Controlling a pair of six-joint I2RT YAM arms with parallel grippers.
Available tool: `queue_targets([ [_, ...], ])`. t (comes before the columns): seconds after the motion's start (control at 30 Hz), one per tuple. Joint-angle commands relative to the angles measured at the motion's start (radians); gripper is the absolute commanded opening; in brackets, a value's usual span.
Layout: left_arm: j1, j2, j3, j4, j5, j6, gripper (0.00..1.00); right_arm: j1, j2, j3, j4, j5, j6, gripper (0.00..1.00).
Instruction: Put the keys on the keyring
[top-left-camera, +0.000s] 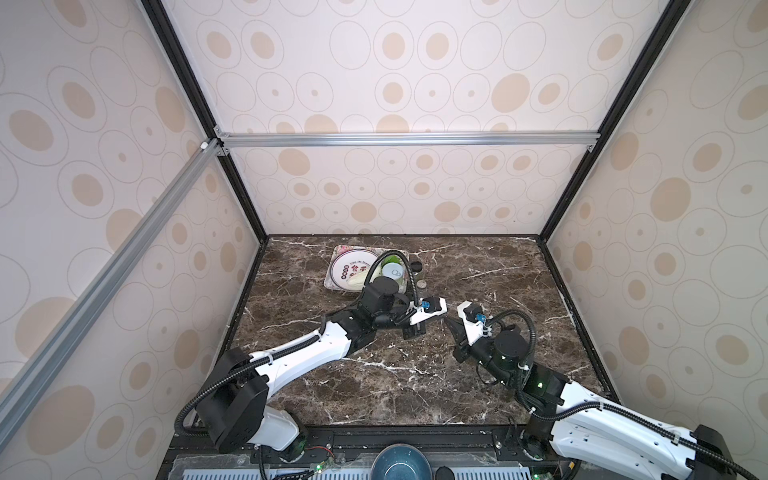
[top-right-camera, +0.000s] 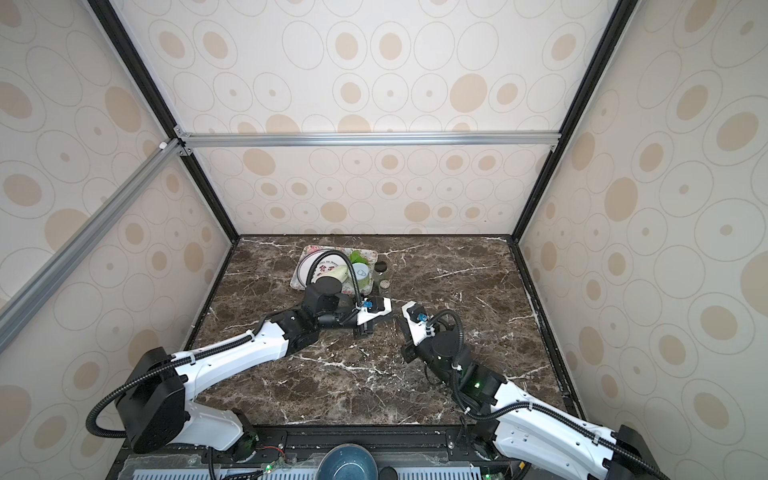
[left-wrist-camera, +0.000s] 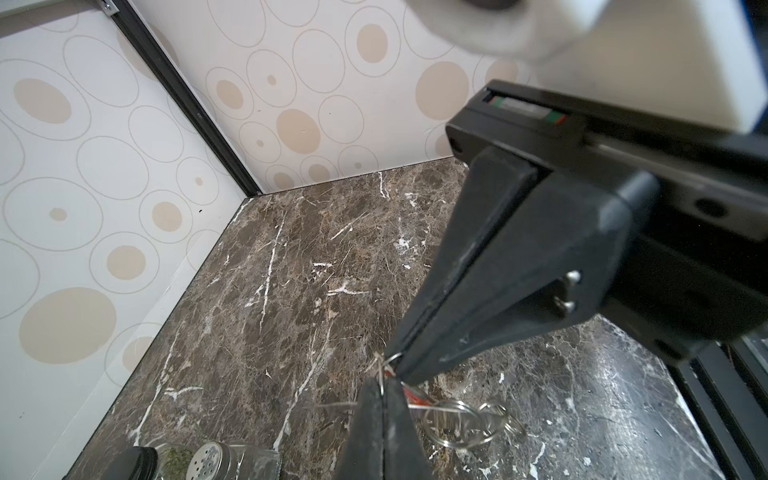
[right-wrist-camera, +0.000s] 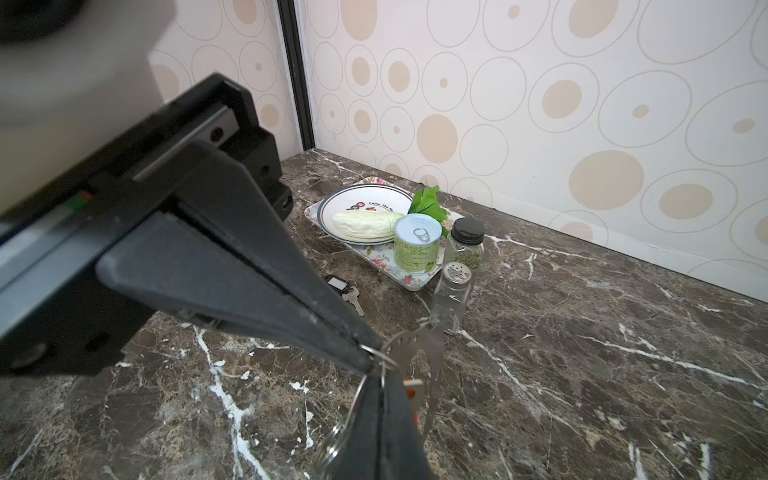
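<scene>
we see a dark brown marble worktop veined in white, boxed on three sides by cream walls printed with beige ovals. black corner posts and a silver crossbar frame them under even light.

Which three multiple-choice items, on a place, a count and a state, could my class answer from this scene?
1. The black-tagged key lies: A on the table; B on a plate; C inside a can.
2. Jars beside the tray: A one; B two; C four.
3. The left gripper and right gripper are: A shut; B wide open; C unseen.
Key: 1A, it lies on bare marble; 2B, spice jar and shaker; 3A, both tips pinch the keyring.
</scene>
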Motion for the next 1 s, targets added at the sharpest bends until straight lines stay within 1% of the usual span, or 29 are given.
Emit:
queue_targets([
  [0.0, -0.018, -0.011, 0.041, 0.016, 0.034, 0.028, 0.00, -0.016, -0.005, 0.017, 0.021, 0.033, 0.031, 0.00],
  [0.07, -0.018, -0.015, 0.032, 0.032, 0.027, 0.022, 0.00, -0.036, -0.005, 0.014, 0.011, 0.039, 0.059, 0.00],
  [0.23, -0.018, -0.032, 0.014, 0.055, 0.038, 0.020, 0.00, -0.084, -0.004, 0.002, 0.010, -0.005, 0.109, 0.00],
  [0.5, -0.017, -0.037, 0.003, 0.075, 0.014, 0.000, 0.00, -0.089, 0.000, -0.006, 0.022, -0.030, 0.112, 0.00],
  [0.57, -0.018, -0.044, -0.005, 0.112, 0.002, -0.010, 0.00, -0.088, 0.000, -0.010, 0.024, -0.034, 0.112, 0.00],
  [0.97, -0.019, -0.075, -0.046, 0.175, -0.031, -0.033, 0.00, -0.088, 0.015, -0.020, 0.025, -0.016, 0.106, 0.00],
])
